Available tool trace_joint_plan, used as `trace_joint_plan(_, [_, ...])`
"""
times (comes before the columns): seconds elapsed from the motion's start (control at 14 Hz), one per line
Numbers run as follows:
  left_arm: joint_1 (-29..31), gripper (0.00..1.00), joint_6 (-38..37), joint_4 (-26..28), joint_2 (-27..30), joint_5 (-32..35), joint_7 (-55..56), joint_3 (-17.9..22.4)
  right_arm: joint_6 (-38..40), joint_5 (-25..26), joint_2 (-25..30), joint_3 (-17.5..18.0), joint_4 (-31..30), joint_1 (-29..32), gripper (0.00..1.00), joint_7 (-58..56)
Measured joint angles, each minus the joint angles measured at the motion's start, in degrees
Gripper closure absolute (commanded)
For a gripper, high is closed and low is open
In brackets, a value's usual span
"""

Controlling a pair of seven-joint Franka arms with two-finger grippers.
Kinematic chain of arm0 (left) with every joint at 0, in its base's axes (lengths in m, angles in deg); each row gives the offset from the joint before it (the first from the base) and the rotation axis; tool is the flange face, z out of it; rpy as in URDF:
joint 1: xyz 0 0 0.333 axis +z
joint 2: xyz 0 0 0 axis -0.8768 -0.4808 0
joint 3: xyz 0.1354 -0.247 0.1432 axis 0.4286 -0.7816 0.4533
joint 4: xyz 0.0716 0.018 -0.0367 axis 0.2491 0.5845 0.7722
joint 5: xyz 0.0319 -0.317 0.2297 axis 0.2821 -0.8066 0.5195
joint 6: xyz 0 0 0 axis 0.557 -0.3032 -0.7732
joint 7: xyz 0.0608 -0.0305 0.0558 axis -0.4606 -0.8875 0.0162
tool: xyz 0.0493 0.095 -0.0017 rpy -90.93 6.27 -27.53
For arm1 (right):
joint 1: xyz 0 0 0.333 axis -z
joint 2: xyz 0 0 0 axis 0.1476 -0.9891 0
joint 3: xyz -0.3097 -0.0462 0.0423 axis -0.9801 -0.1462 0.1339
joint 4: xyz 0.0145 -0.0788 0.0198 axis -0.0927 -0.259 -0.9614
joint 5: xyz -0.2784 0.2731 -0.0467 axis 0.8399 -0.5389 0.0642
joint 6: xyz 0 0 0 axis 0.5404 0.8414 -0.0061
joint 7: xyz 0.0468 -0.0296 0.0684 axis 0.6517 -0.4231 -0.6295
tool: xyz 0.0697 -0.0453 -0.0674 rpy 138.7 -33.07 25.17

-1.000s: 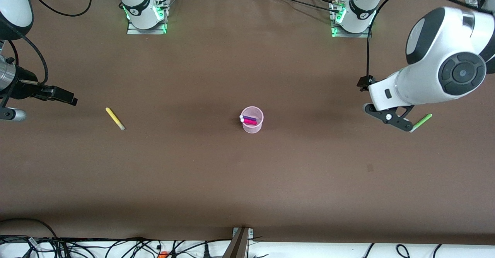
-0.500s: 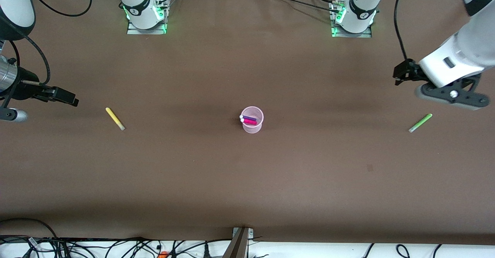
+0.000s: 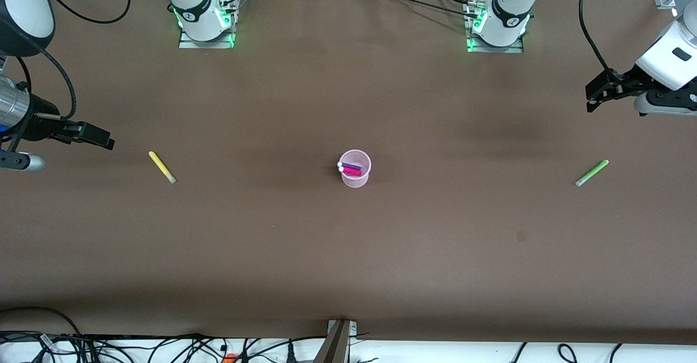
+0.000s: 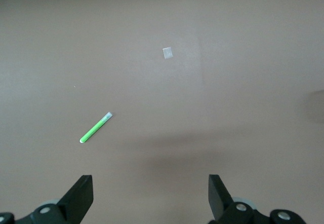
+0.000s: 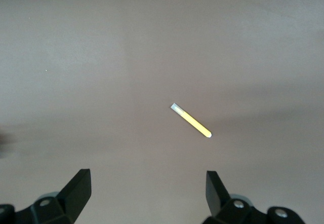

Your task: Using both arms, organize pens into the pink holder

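Note:
The pink holder (image 3: 356, 179) stands upright mid-table with a purple pen (image 3: 352, 165) and a magenta pen (image 3: 353, 172) inside it. A yellow pen (image 3: 161, 166) lies flat toward the right arm's end; the right wrist view shows this yellow pen (image 5: 191, 121) ahead of my open right gripper (image 5: 148, 188). That right gripper (image 3: 104, 141) hangs over bare table beside it, apart from it. A green pen (image 3: 592, 172) lies toward the left arm's end. My left gripper (image 3: 593, 97) hangs open and empty over the table there; the green pen (image 4: 95, 127) lies off to one side of the left gripper (image 4: 151, 193).
A small pale patch (image 3: 521, 236) marks the brown table, also in the left wrist view (image 4: 167, 53). The two arm bases (image 3: 204, 12) (image 3: 498, 20) stand at the table's edge farthest from the front camera. Cables (image 3: 163, 346) trail along the edge nearest it.
The left arm has swung away from over the green pen toward the table's edge at its own end. The right gripper has crept slightly toward the yellow pen.

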State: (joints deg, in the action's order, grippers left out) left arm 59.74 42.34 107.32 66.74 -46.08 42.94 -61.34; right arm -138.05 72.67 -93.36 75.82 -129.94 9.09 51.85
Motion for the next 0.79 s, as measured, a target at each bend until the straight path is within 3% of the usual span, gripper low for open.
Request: trace_joint_plan(0.79, [0.0, 0.00, -2.8, 0.3, -0.1, 0.0, 0.5, -0.2, -0.8, 0.0, 0.0, 0.0, 0.0, -0.1, 0.00, 0.0])
